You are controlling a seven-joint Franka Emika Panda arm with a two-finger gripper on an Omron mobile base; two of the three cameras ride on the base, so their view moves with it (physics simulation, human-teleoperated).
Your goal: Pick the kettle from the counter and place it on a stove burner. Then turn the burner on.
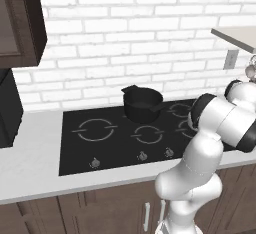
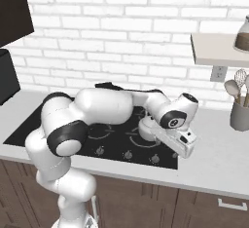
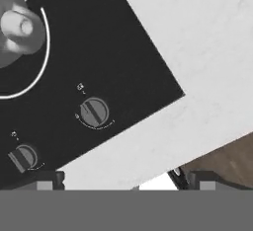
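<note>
While my hand (image 3: 123, 183) hangs open over the cooktop knobs (image 3: 93, 112), the kettle (image 3: 17, 30), silvery-grey and round with a knobbed lid, sits inside a burner ring (image 3: 43, 52) near the counter (image 3: 207, 47).

My arm (image 2: 102, 106): glossy white rounded shells, joined by dark grey to black bands at each joint. A black circular cap marks the wrist housing. The boxy white hand (image 2: 176, 142) carries small dark markings; two dark finger tips (image 3: 48, 179) show squared ends.
</note>
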